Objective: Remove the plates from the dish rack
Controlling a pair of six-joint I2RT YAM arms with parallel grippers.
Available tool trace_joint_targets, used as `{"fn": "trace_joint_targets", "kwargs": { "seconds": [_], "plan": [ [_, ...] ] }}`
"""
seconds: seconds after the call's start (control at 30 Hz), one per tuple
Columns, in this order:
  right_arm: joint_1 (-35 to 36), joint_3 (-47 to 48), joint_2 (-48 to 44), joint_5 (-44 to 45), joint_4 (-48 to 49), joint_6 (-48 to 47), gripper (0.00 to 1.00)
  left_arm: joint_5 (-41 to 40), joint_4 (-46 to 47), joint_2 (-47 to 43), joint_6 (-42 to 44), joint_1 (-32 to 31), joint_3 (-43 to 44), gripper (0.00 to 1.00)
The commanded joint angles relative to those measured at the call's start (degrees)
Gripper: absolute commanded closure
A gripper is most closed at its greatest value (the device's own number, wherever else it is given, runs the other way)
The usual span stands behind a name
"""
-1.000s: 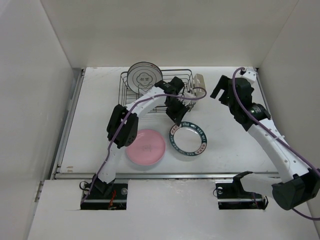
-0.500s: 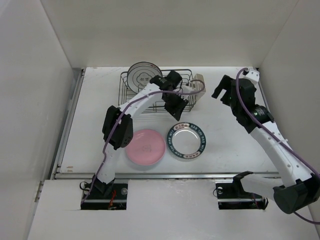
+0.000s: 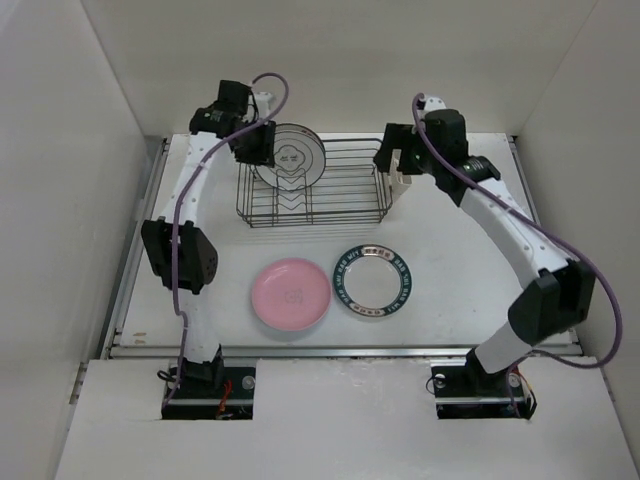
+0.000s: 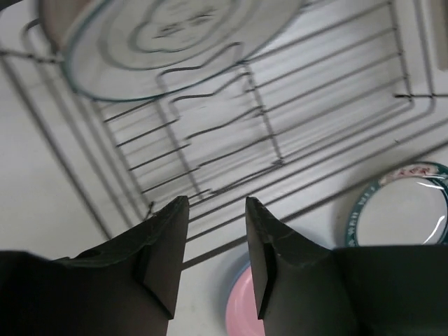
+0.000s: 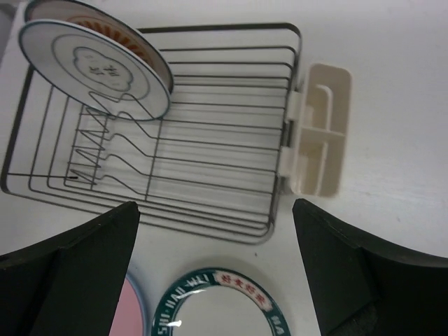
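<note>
Hovering by dish rack: left fingers narrowly apart, right fingers spread wide, empty; two plates inside.

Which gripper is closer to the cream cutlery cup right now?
Right. The right gripper hangs close by the cutlery cup at the dish rack's right end. The left gripper is at the opposite end, beside the upright plates.

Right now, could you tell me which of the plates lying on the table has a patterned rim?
The white plate with the dark teal lettered rim. It lies flat to the right of the plain pink plate, in front of the dish rack.
</note>
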Motion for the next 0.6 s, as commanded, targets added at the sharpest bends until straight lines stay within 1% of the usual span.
{"fn": "trace_joint_targets", "kwargs": {
  "seconds": [0.0, 0.1, 0.13, 0.27, 0.5, 0.57],
  "plan": [
    [0.6, 9.7, 6.0, -8.1, 3.7, -2.2, 0.04, -7.8, -0.4, -2.3, -3.2, 4.3, 0.1, 0.64],
    [1.8, 16.7, 12.2, -8.8, 3.1, -2.2, 0.05, -10.9, 1.4, -2.3, -4.0, 7.4, -3.5, 0.61],
    [2.4, 18.0, 13.5, -9.4, 3.1, -2.2, 0.05, -11.7, 1.9, -1.5, -4.9, 9.3, -4.3, 0.61],
    [3.5, 22.2, 19.1, -10.7, 5.3, -2.2, 0.05, -15.1, 2.1, 1.9, -5.4, 11.8, -5.1, 0.61],
    [5.1, 29.3, 29.8, -11.8, 6.4, -2.8, 0.05, -15.0, 2.1, 6.3, -4.9, 13.5, -4.5, 0.61],
    [5.1, 31.3, 33.3, -12.4, 8.4, -2.8, 0.05, -14.5, 2.1, 8.1, -4.9, 14.1, -3.6, 0.60]
  ]
}}
